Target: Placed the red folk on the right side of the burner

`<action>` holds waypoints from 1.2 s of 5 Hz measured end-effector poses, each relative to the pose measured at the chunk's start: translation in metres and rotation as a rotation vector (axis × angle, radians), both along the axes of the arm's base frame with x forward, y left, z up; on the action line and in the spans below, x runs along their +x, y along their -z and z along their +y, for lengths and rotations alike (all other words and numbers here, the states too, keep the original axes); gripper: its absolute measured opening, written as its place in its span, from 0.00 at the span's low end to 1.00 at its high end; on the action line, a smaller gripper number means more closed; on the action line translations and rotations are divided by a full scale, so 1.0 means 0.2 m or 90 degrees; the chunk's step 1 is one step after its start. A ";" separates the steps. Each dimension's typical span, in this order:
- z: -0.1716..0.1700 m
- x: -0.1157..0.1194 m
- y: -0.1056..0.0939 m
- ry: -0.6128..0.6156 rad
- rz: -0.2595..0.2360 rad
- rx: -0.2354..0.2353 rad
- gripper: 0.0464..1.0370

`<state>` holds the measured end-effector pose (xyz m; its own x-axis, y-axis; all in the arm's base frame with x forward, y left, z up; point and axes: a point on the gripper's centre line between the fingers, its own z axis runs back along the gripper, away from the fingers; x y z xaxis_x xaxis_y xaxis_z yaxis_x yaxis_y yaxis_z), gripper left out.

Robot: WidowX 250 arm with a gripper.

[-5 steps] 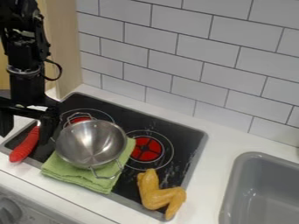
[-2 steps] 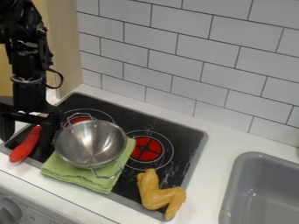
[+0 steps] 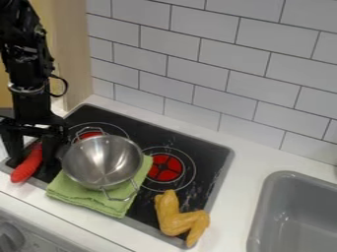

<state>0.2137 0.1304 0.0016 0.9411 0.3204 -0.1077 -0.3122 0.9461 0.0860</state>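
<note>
Metal pot (image 3: 103,161) sits on a folded green cloth (image 3: 85,196), presumably to cushion it. Red fork (image 3: 27,166), as the task appears to mean, lies slantwise left of the pot from where I stand. Gripper (image 3: 31,158) is on that same side, claw spread astride the fork, apparently to pinch its narrow body. Burner (image 3: 164,168), right of the pot, likely guides the placement.

A kitchen, by its stove (image 3: 216,160) and sink (image 3: 265,206).
</note>
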 end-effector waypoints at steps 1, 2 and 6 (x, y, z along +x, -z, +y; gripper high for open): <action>0.00 0.00 0.00 0.013 -0.003 -0.009 0.34; 0.00 -0.01 0.00 0.014 -0.002 -0.011 0.24; 0.04 -0.07 -0.25 -0.094 0.030 0.056 0.23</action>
